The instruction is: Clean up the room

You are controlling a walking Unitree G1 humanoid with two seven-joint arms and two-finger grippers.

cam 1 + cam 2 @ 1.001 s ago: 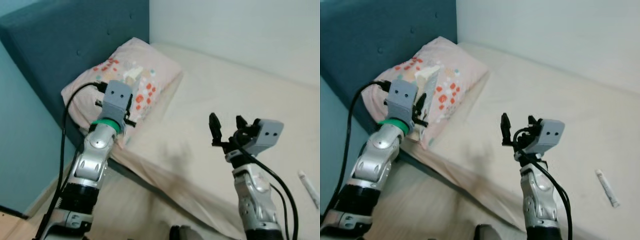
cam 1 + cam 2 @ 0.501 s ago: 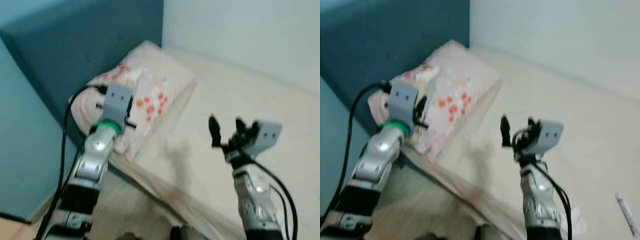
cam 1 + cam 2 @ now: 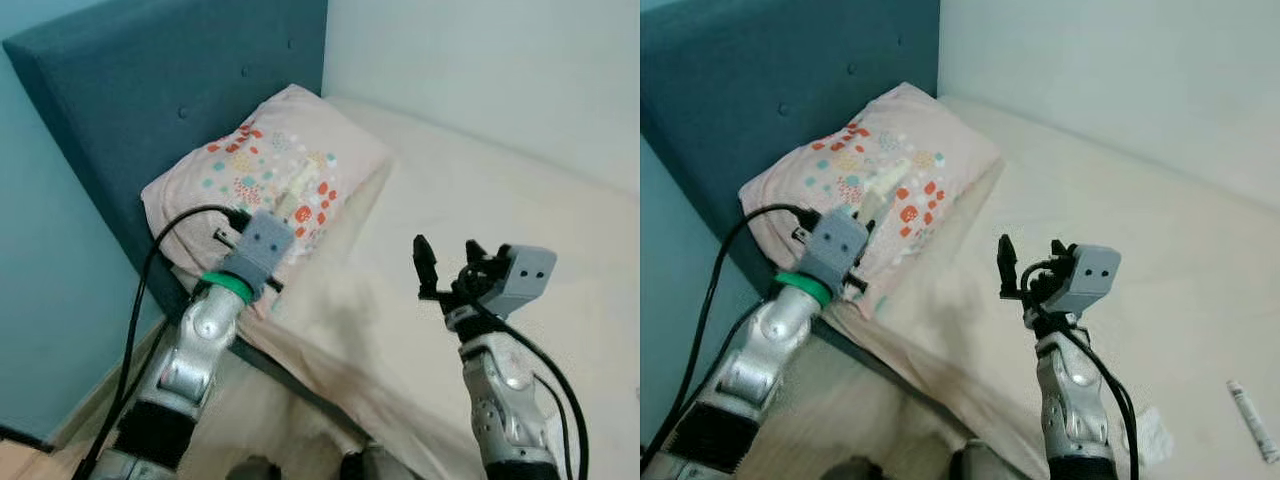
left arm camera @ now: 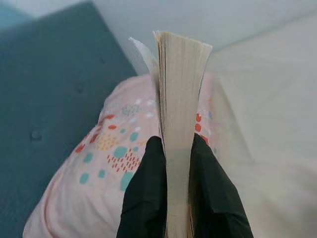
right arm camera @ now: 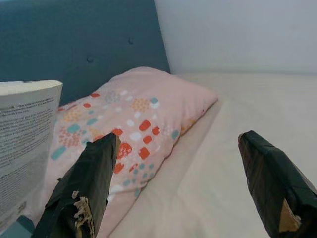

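My left gripper (image 4: 177, 141) is shut on a thick paperback book (image 4: 179, 94), one black finger (image 4: 147, 198) on each side of the page block. In the eye views the book (image 3: 293, 199) stands upright over the near part of a pink pillow (image 3: 250, 160) with coloured spots. The pillow lies at the head of a cream bed (image 3: 480, 190), against a teal headboard (image 3: 150, 110). My right gripper (image 3: 446, 251) is held up over the middle of the bed, open and with nothing in it. Its wrist view takes in the pillow (image 5: 143, 111) and the book (image 5: 22, 144).
A white tube (image 3: 1252, 407) lies on the sheet at the far right. A crumpled white scrap (image 3: 1152, 436) sits near the bed's front edge beside my right arm. A white wall (image 3: 480, 70) runs behind the bed, and a strip of pale floor (image 3: 90, 420) shows at lower left.
The camera has shifted a little. My left gripper has come down and back toward the pillow's near edge, still holding the book. The right gripper stays open in about the same place.
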